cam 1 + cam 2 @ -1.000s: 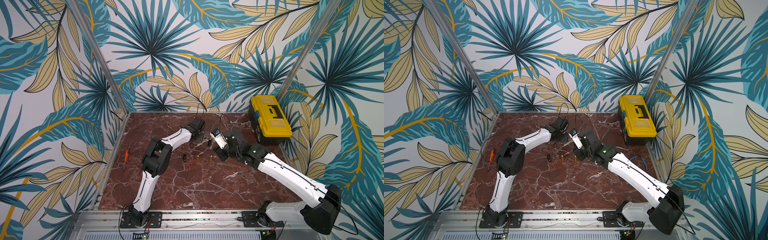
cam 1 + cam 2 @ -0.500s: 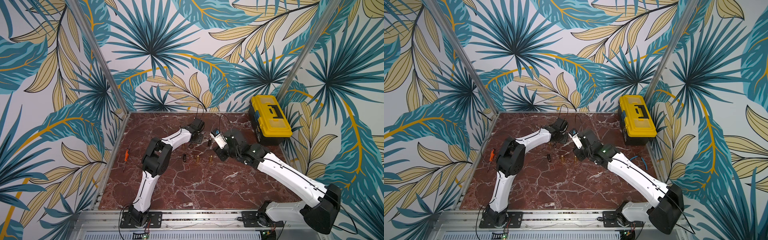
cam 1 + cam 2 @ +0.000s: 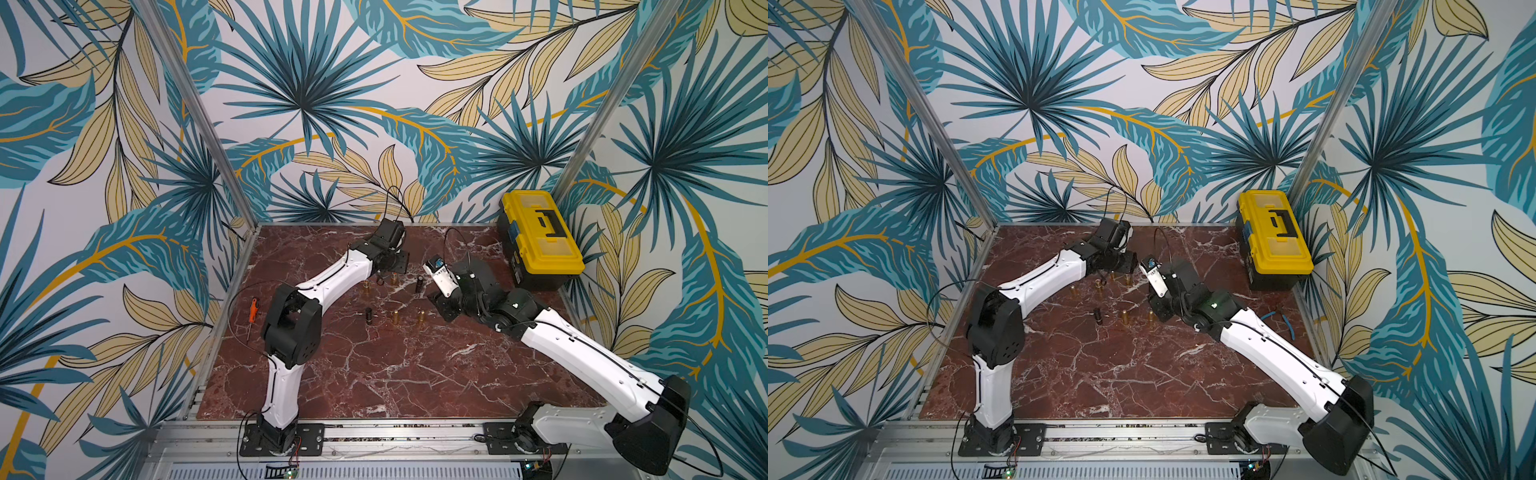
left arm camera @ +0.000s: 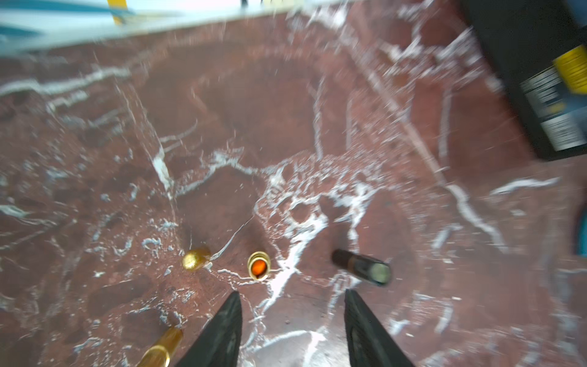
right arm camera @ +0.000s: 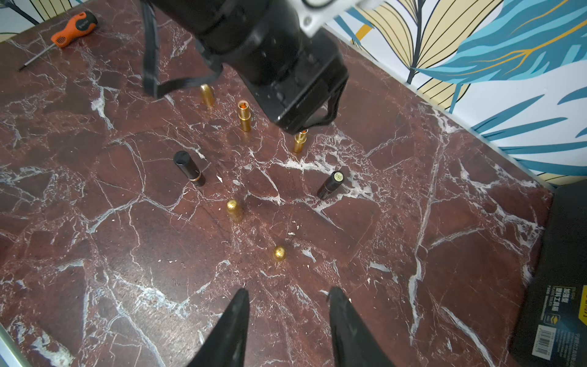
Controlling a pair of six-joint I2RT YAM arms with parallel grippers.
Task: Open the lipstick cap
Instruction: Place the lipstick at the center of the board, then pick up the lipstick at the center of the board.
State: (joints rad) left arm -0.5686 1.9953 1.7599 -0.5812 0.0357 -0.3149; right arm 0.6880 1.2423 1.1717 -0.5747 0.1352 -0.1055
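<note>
Blur smears the left wrist view; the toolbox is cut by its edge, label unreadable. Far from the toolbox, a gold tube runs off the frame. In the right wrist view the left arm partly covers the top of a lipstick. In both top views the sticks are too small to tell capped from open.

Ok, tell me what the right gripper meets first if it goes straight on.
Probably the nearest gold cap, standing just ahead of the right gripper, though its downward tilt could reach the table sooner.
</note>
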